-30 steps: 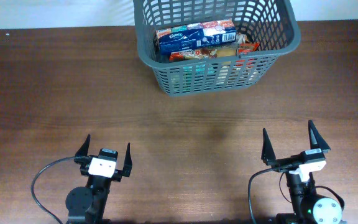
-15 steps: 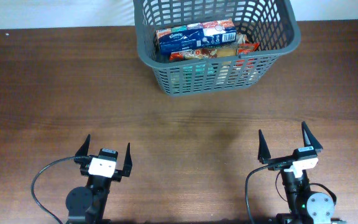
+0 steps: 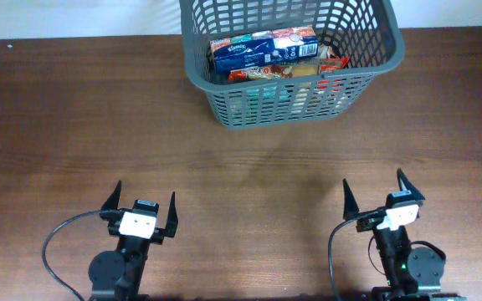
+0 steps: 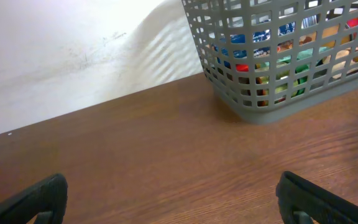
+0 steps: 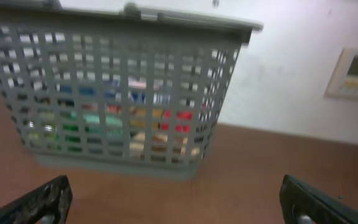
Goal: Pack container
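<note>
Left gripper (image 3: 145,192) at near-left of table (image 3: 74,125): jaws spread wide, nothing between, nothing touched. Fingertips aimed at far side. In left wrist view, only two dark fingers (image 4: 42,198) at bottom corners, bare wood between. Black cable (image 3: 55,238) looping out to left of arm base.

Right gripper (image 3: 373,180) at near-right: jaws just as wide apart, empty. Skewed a little, right fingertip farther out than left. Same picture in right wrist view: dark fingers at bottom corners, brown tabletop between, whole view blurred.

Container (image 3: 258,107) at far edge of table, right of centre, upright, well apart from both grippers. Roughly straight ahead of right gripper, off to far right of left one. Far part cut off by top of overhead view.

Inside container: long blue box (image 3: 262,48) lying crosswise on top, red-orange packet (image 3: 262,73) just beside it on near side. More packs lower down, seen through slotted sides as blue, green, red and yellow patches; cannot tell what kind.

White wall (image 4: 73,43) behind table. Pale wall panel (image 5: 356,71) at right in right wrist view, too blurred to read.
</note>
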`<action>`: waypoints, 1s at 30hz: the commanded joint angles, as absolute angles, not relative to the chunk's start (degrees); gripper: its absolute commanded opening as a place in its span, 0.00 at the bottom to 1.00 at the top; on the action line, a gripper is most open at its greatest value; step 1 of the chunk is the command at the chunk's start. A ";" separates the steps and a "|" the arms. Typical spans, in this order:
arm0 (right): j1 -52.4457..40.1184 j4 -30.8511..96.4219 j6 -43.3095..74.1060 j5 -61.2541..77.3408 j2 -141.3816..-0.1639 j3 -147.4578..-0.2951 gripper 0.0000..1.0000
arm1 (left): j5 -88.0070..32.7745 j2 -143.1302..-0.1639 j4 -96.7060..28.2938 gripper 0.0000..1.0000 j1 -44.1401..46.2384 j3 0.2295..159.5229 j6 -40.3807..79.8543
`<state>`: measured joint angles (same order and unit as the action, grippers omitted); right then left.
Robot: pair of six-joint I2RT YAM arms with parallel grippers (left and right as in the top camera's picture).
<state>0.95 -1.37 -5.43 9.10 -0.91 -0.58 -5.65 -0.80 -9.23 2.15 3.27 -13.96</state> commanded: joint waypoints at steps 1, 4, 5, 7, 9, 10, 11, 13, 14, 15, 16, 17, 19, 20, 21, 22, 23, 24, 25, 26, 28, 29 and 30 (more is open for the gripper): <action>0.38 0.51 -5.76 8.40 -0.19 -0.32 0.99 | -6.42 -0.30 -9.06 0.99 2.37 2.70 -14.66; 0.38 2.61 -5.76 8.40 -0.19 -0.32 0.99 | -6.39 -0.30 -9.06 0.99 2.37 2.70 -14.66; 0.38 3.31 -5.76 8.40 -0.19 -0.32 0.99 | -6.39 -0.30 -9.06 0.99 2.37 2.70 -14.66; 0.38 3.70 -5.78 8.29 -0.19 -0.32 0.99 | -6.39 -0.30 -9.06 0.99 2.37 2.70 -14.66; 0.38 3.70 -5.78 8.05 -0.19 -0.32 0.99 | -6.39 -0.30 -9.06 0.99 2.37 2.70 -14.66; 0.38 3.70 -5.78 7.92 -0.19 -0.32 0.99 | -6.42 -0.30 -9.06 0.99 2.37 2.70 -14.66; 0.38 3.70 -5.78 7.90 -0.19 -0.32 0.99 | -6.42 -0.30 -9.06 0.99 2.37 2.70 -14.66; 0.38 3.70 -5.76 7.92 -0.19 -0.32 0.99 | -6.39 -0.30 -9.08 0.99 2.37 2.70 -14.66; 0.38 3.70 -5.74 7.94 -0.19 -0.32 0.99 | -6.39 -0.30 -9.06 0.99 2.37 2.70 -14.66; 0.38 3.70 -5.74 7.99 -0.19 -0.32 0.99 | -6.42 -0.30 -9.08 0.99 2.37 2.70 -14.66; 0.38 3.70 -5.76 7.97 -0.19 -0.32 0.99 | -6.39 -0.30 -9.06 0.99 2.37 2.70 -14.66; 0.38 3.70 -5.76 7.97 -0.19 -0.32 0.99 | -6.39 -0.30 -9.06 0.99 2.37 2.70 -14.66; 0.38 3.70 -5.74 7.97 -0.19 -0.32 0.99 | -6.39 -0.30 -9.06 0.99 2.37 2.70 -14.66; 0.38 3.70 -5.76 7.97 -0.19 -0.32 0.99 | -6.39 -0.30 -9.06 0.99 2.37 2.70 -14.66; 0.38 3.70 -5.74 7.97 -0.19 -0.32 0.99 | -6.39 -0.30 -9.06 0.99 2.37 2.70 -14.66; 0.38 3.70 -5.76 7.97 -0.19 -0.32 0.99 | -6.39 -0.30 -9.08 0.99 2.37 2.70 -14.63; 0.38 3.70 -5.76 7.97 -0.19 -0.32 0.99 | -6.39 -0.30 -9.08 0.99 2.37 2.70 -14.66; 0.38 3.70 -5.74 7.94 -0.19 -0.32 0.99 | -6.39 -0.30 -9.08 0.99 2.37 2.70 -14.66; 0.38 3.70 -5.76 7.97 -0.19 -0.32 0.99 | -6.42 -0.30 -9.06 0.99 2.37 2.70 -14.66; 0.38 3.70 -5.76 7.97 -0.19 -0.32 0.99 | -6.39 -0.30 -9.08 0.99 2.37 2.70 -14.66; 0.38 3.70 -5.74 7.97 -0.19 -0.32 0.99 | -6.39 -0.30 -9.06 0.99 2.37 2.70 -14.66; 0.38 3.70 -5.74 7.97 -0.19 -0.32 0.99 | -6.39 -0.30 -9.08 0.99 2.37 2.70 -14.66; 0.38 3.70 -5.76 7.97 -0.19 -0.32 0.99 | -6.39 -0.30 -9.08 0.99 2.37 2.70 -14.66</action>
<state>0.95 3.25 -5.82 8.91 -0.91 -0.58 -5.65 -0.80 -9.23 2.15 3.27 -13.96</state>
